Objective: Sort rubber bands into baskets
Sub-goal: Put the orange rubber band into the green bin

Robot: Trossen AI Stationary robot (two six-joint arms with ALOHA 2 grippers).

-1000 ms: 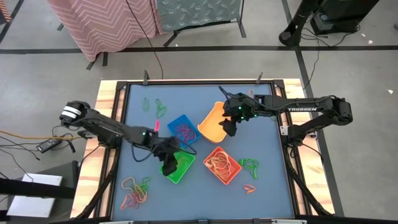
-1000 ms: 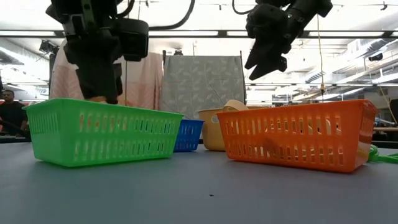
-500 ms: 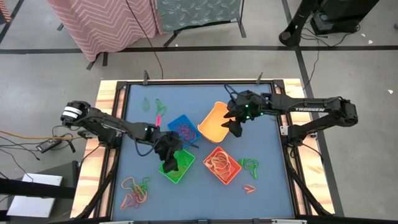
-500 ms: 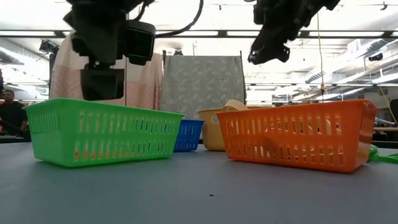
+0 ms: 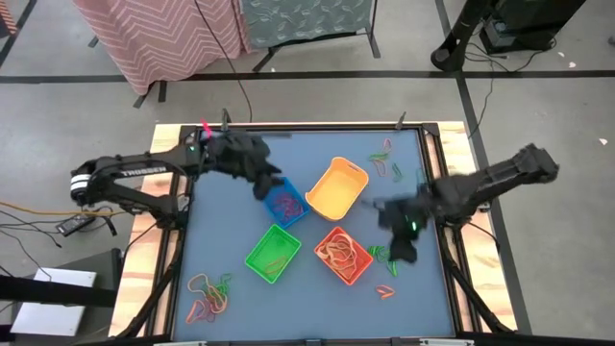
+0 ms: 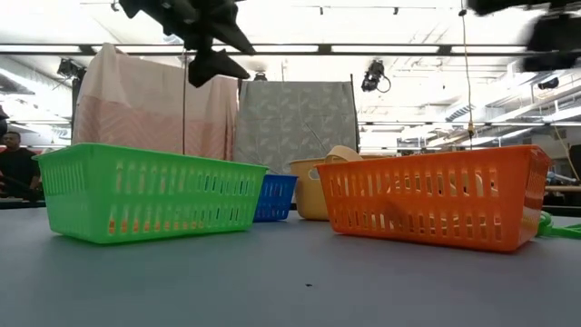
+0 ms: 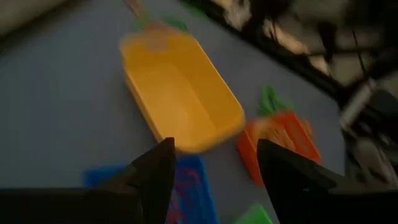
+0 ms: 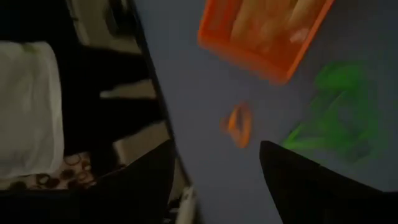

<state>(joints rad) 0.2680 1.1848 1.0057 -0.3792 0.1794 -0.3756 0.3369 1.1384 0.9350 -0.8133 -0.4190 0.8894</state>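
Observation:
Four baskets stand mid-table: blue (image 5: 285,204), yellow (image 5: 336,187), green (image 5: 273,252) and orange (image 5: 342,255). Rubber bands lie in the blue and orange baskets. Loose rubber bands lie in a mixed pile near the front left (image 5: 208,294), as green ones (image 5: 385,255) beside the orange basket, as an orange one (image 5: 384,291), and as a few at the far right (image 5: 384,159). My left gripper (image 5: 267,185) hangs open and empty above the blue basket's far left corner. My right gripper (image 5: 402,247) hangs open and empty above the green bands (image 8: 336,118), with the orange band (image 8: 238,123) between its fingers in the right wrist view.
A raised black frame (image 5: 171,240) edges the blue table top. Patterned screens (image 6: 295,123) stand beyond the far edge. A person (image 6: 11,159) sits far off at the left of the low view. Bare table lies along the near edge (image 5: 307,312).
My left gripper has opened, risen out of the green basket and swung toward the far left, tipping flatter, ending above the blue basket's far corner. My right gripper has swung from over the yellow basket toward the near right, turning as it went, to above the green bands.

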